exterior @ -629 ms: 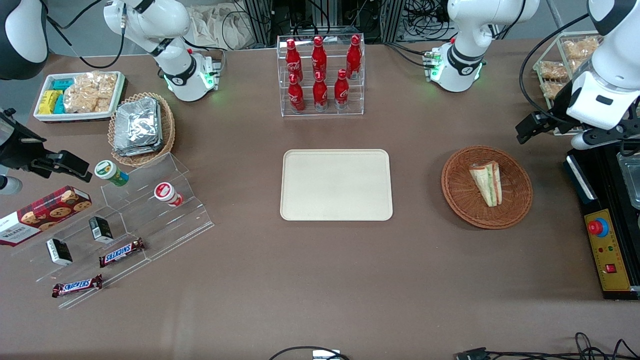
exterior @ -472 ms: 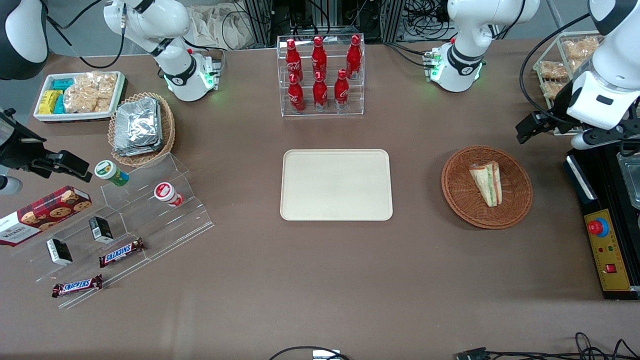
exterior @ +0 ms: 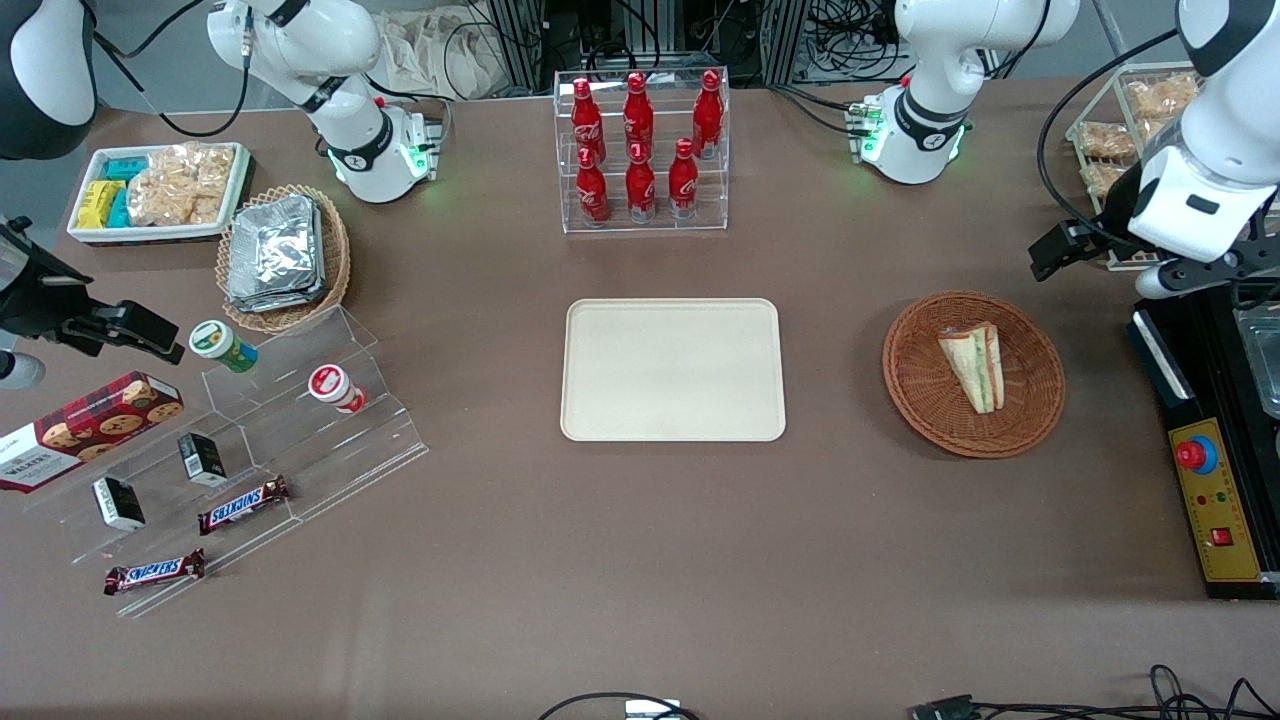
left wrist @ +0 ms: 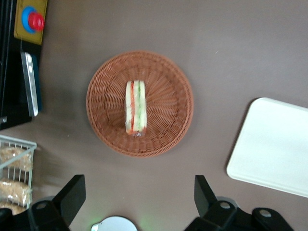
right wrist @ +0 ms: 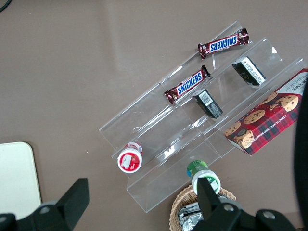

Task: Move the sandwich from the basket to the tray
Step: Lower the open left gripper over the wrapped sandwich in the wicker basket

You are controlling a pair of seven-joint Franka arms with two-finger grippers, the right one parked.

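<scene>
**Sandwich lies in the round basket, tool apart above the tabletop**

The sandwich (exterior: 973,366) lies on its side in the middle of the round reddish-brown basket (exterior: 1030,420), its green and red-orange layers showing along the cut edge; the wrist view shows the same wedge (left wrist: 135,108) centred on the weave (left wrist: 168,96). Nothing else is in the basket and nothing covers the sandwich.

The tool (left wrist: 139,195) hangs released, its two dark fingers (left wrist: 72,192) spread wide, holding nothing. In the front view it sits at the working arm's end of the tabletop (exterior: 640,560), high and clear of the basket's rim.

The cream tray (exterior: 672,369) lies flat near the basket, toward the parked arm's end, with a bare brown strip of tabletop between the two. Farther from the front camera than the tray stands a clear rack of red bottles (exterior: 640,140). Just beside the basket, at the working arm's end, sits a black unit with a yellow panel and red button (exterior: 1197,455), and a wire basket of bagged snacks (exterior: 1120,130).

Toward the parked arm's end, clear tiered steps (exterior: 300,440) carry two bars marked SNICKERS (exterior: 243,504) and a box marked WALKERS (exterior: 85,425).
</scene>
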